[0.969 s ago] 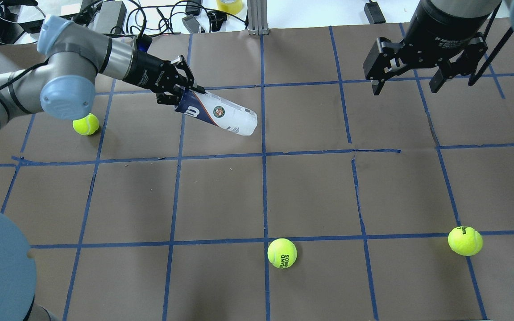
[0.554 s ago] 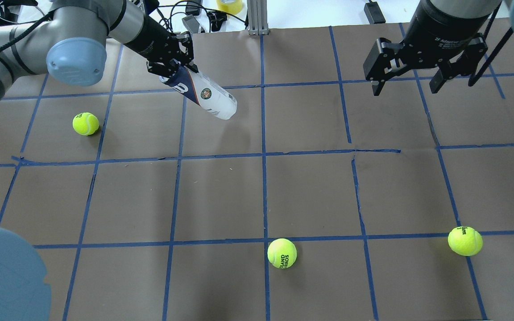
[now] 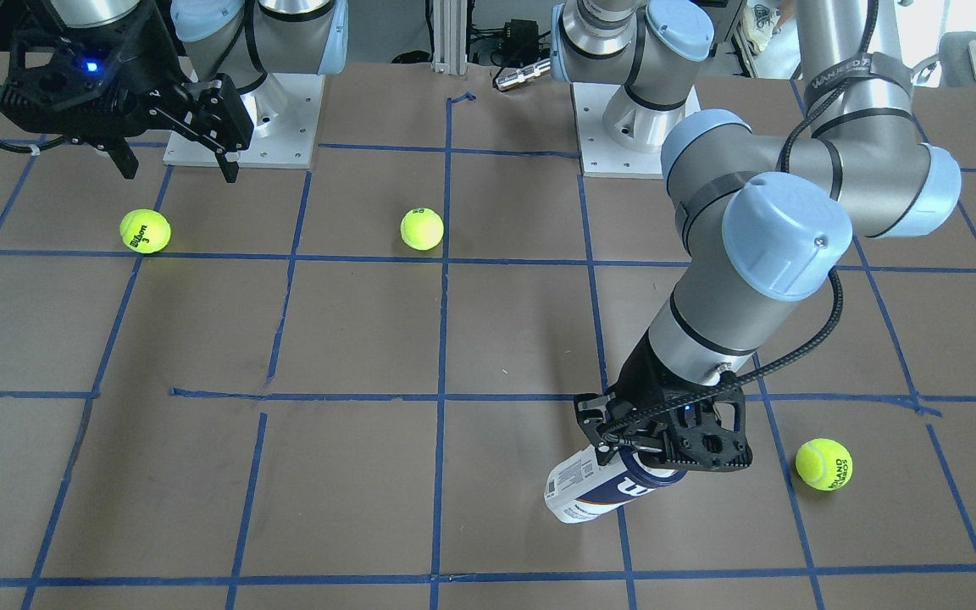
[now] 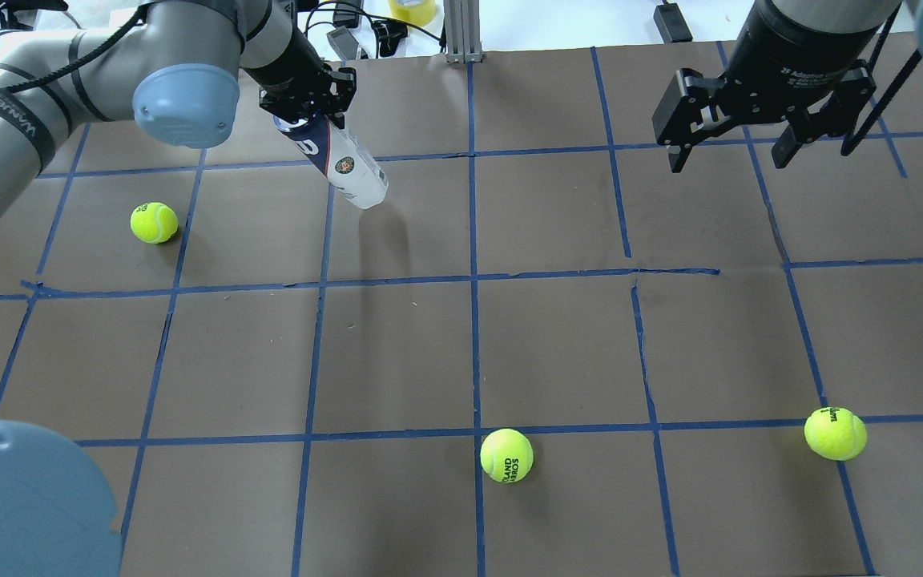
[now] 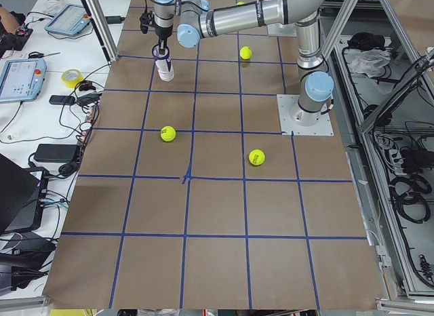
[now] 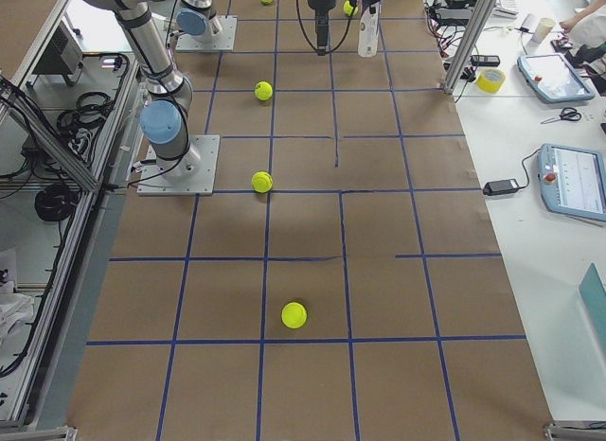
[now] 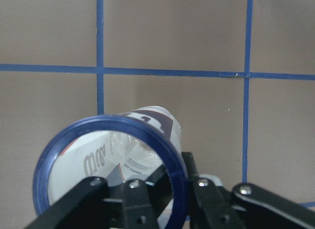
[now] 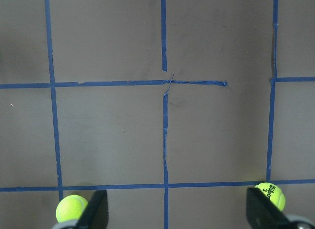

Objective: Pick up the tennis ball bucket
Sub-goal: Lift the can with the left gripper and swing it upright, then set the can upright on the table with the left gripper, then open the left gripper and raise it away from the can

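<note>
The tennis ball bucket (image 4: 343, 166) is a clear can with a white label and a navy band. My left gripper (image 4: 305, 120) is shut on its navy open end and holds it clear of the table, tilted, with its closed end down. The bucket also shows in the front view (image 3: 594, 493) under the left gripper (image 3: 649, 457), and in the left wrist view (image 7: 110, 165), which looks down through its blue rim. My right gripper (image 4: 730, 156) is open and empty, high over the far right of the table.
Five loose tennis balls lie on the brown gridded table: two at the left (image 4: 154, 222), one at the near middle (image 4: 506, 454), one at the near right (image 4: 835, 433), one farther right. Cables and a tape roll (image 4: 412, 10) lie beyond the far edge.
My left arm has raised the bucket and swung it from nearly flat to steeply tilted, moving it toward the far left. The right arm has not moved.
</note>
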Controlling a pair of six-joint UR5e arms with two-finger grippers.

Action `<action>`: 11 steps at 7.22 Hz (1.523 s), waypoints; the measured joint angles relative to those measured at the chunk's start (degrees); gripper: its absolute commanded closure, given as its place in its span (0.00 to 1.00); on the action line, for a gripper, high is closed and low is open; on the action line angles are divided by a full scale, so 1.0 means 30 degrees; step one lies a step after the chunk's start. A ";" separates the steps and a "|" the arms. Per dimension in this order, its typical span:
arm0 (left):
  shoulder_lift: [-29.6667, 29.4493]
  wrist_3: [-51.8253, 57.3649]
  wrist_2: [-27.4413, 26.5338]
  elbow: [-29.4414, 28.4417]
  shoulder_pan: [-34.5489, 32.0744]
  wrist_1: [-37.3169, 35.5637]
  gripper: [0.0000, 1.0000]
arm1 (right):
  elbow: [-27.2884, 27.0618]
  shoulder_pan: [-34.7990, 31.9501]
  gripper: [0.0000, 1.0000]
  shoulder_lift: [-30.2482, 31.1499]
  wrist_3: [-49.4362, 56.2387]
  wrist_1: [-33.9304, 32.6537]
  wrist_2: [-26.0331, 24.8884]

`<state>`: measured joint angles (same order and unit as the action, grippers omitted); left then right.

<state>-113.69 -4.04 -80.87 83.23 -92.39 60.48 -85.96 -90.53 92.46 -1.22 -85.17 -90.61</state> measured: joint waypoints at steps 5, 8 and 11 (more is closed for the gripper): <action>-0.0474 -0.0256 -0.1053 -0.0010 -0.0824 0.0456 0.00 | 0.0000 0.0000 0.00 0.0000 -0.0003 0.0029 0.0000; 0.0082 -0.0577 -0.1186 -0.0556 -0.1151 0.1920 0.00 | -0.0007 0.0000 0.00 0.0025 -0.0004 0.0037 -0.0001; 0.1072 -0.0406 -0.2302 -0.2380 -0.1135 0.5484 0.00 | -0.0046 0.0000 0.00 0.0074 -0.0004 0.0045 -0.0001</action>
<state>-110.48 -5.26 -87.78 76.09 -95.79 76.94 -86.10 -90.53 92.68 -1.23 -85.03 -90.62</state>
